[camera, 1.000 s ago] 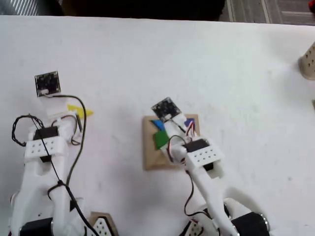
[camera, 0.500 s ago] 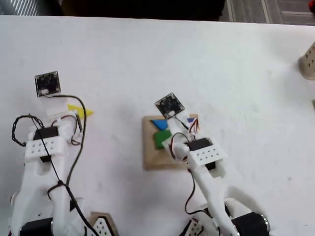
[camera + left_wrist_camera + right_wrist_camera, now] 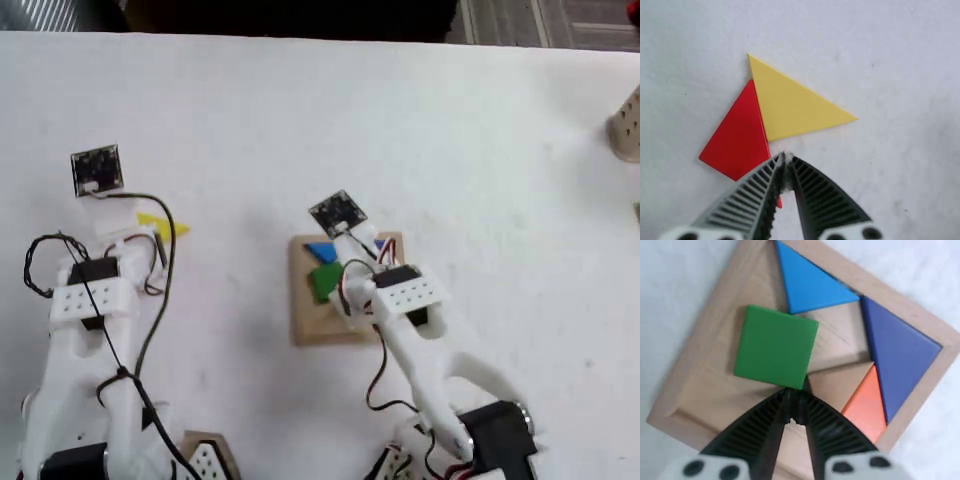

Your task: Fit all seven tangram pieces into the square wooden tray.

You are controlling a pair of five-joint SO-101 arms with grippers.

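The square wooden tray (image 3: 305,325) lies mid-table under my right arm. In it are a light blue triangle (image 3: 810,282), a dark blue triangle (image 3: 900,355), an orange piece (image 3: 867,405) and a green square (image 3: 776,347), which lies askew on the tray floor. My right gripper (image 3: 792,392) is shut, its tips at the green square's near edge. At the left of the table a yellow triangle (image 3: 795,107) and a red triangle (image 3: 737,140) lie edge to edge. My left gripper (image 3: 785,160) is shut, with its tips over the red triangle's edge.
A beige perforated object (image 3: 628,125) stands at the table's right edge. A small wooden block (image 3: 205,450) sits by the left arm's base. Black cables (image 3: 150,300) hang along the left arm. White table stretches open behind both arms.
My right arm swung slightly right over the tray and back left, and its elbow shifted. The left arm and the pieces have kept still.
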